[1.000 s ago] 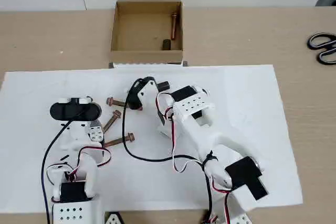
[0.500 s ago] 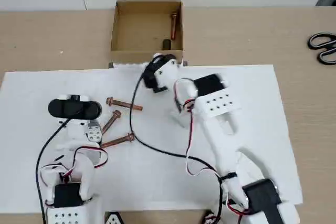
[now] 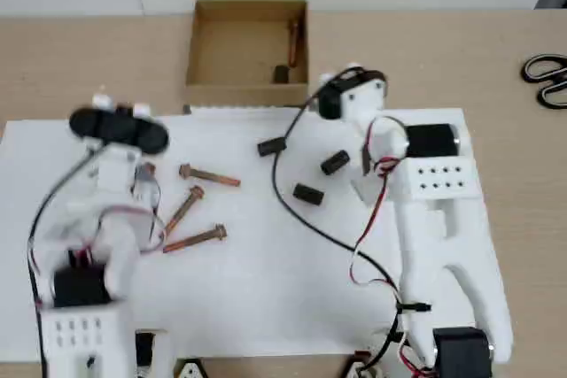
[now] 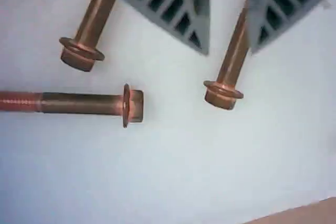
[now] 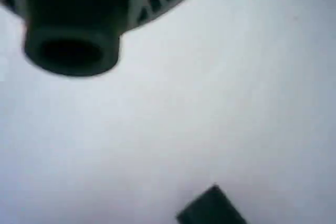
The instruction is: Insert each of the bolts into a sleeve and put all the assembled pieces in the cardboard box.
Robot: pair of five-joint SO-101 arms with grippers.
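Copper tally: five bolts. Far bolt (image 3: 210, 175), middle bolt, near bolt and one partly hidden by the left gripper loose on the white sheet (image 3: 266, 307), fanned close together beside the left arm. Boxed bolt (image 3: 292, 34) along the right wall of the cardboard box (image 3: 205, 42).

Black tally: five sleeves. Left sleeve (image 3: 271, 145), centre sleeve (image 3: 334, 162) and near sleeve (image 3: 307, 194) loose on the sheet, apart from one another, between the bolts and the right arm. Held sleeve (image 5: 71, 51) at the right arm's tip. Boxed sleeve (image 3: 281, 73) at the near end of the boxed bolt; slipped over it or only lying against it, impossible to tell.

Left gripper (image 4: 227, 50): fingers spread wide, poised low over the loose bolts, one shaft showing in the gap.

Right gripper (image 5: 73, 3): pinching the held sleeve, hollow end facing outward, above the right part of the sheet, right of the loose sleeves.

Edges: box just beyond the sheet's far edge. Right arm stretched along the sheet's right side. Scissors (image 3: 545, 77) at the right edge of the wooden table (image 3: 89, 50), well apart from all else.

Open room: broad bare sheet between the two arm bases, nearer than bolts and sleeves. Narrower bare strip between the bolts and the left sleeve. Black cable (image 3: 292, 201) curving across the middle, just beside the near sleeve.
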